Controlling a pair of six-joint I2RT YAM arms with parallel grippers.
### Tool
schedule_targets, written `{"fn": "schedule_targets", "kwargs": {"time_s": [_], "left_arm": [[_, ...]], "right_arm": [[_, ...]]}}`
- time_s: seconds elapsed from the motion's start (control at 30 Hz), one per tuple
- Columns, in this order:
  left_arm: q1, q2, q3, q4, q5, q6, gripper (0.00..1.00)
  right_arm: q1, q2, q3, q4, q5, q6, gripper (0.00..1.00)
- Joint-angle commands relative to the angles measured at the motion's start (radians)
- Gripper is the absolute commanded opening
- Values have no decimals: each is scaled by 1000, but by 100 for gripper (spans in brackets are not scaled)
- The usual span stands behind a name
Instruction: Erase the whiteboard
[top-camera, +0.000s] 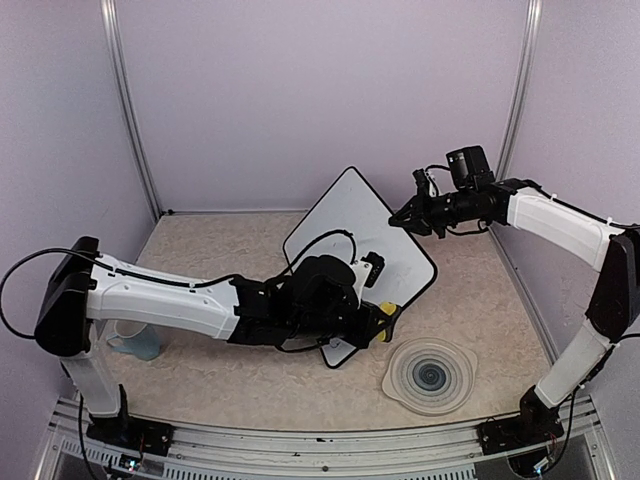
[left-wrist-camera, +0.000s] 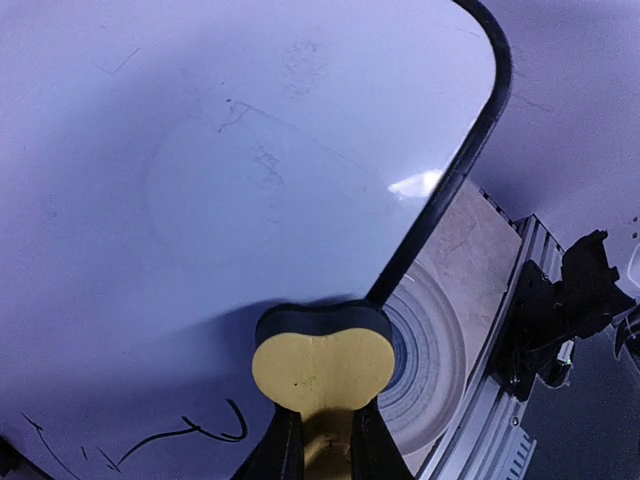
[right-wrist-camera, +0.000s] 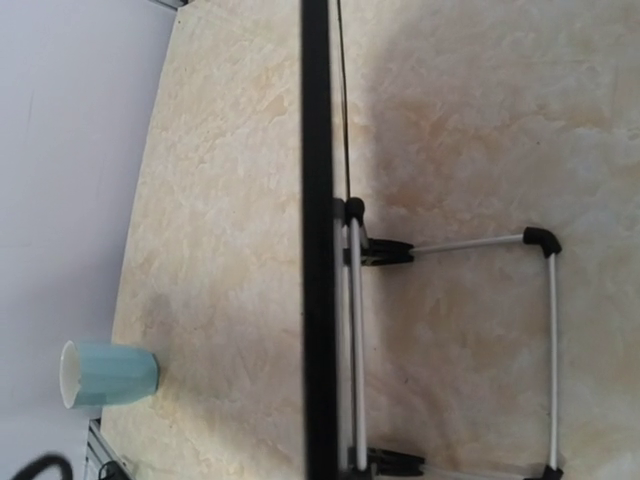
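The whiteboard (top-camera: 350, 215) stands tilted on its stand in the middle of the table. My left gripper (top-camera: 380, 314) is shut on a yellow eraser (top-camera: 386, 308) with a black felt face, at the board's lower right edge. In the left wrist view the eraser (left-wrist-camera: 322, 368) rests on the board (left-wrist-camera: 200, 200) next to its black frame (left-wrist-camera: 470, 150), held in the gripper (left-wrist-camera: 322, 432). Black marker lines (left-wrist-camera: 190, 432) remain at lower left, and faint smears (left-wrist-camera: 255, 155) higher up. My right gripper (top-camera: 408, 216) grips the board's upper right edge. Its wrist view looks along the frame (right-wrist-camera: 316, 240); its fingers are out of view there.
A round grey ribbed plate (top-camera: 400, 385) lies in front of the board at the right, and its rim also shows in the left wrist view (left-wrist-camera: 440, 350). A pale blue cup (top-camera: 135, 343) stands at the left (right-wrist-camera: 105, 375). The board's wire stand (right-wrist-camera: 550, 340) rests behind it.
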Motion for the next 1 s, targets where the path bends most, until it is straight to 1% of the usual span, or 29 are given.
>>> {"fn": "schedule_targets", "kwargs": {"time_s": [0.0, 0.17, 0.27, 0.37, 0.47, 0.6, 0.73, 0.87, 0.97], "left_arm": [[-2, 24, -13, -14, -6, 23, 0], [34, 19, -200, 36, -52, -91, 0], [77, 6, -307, 80, -39, -176, 0], [112, 9, -371, 107, -33, -220, 0], [135, 28, -390, 96, -34, -242, 0], [126, 34, -362, 93, -39, -223, 0], [85, 35, -268, 73, -57, -144, 0], [32, 5, -154, 104, -52, -27, 0], [21, -22, -106, 128, -36, 1, 0]], "right_arm": [[36, 17, -37, -36, -22, 30, 0], [36, 27, -22, -47, -23, 21, 0], [36, 29, -16, -52, -26, 17, 0], [36, 30, -12, -54, -28, 14, 0], [36, 34, -10, -59, -32, 9, 0], [36, 30, -10, -64, -31, 6, 0], [36, 30, -19, -63, -36, 5, 0], [36, 28, -21, -61, -40, 5, 0], [36, 28, -25, -59, -43, 5, 0]]}}
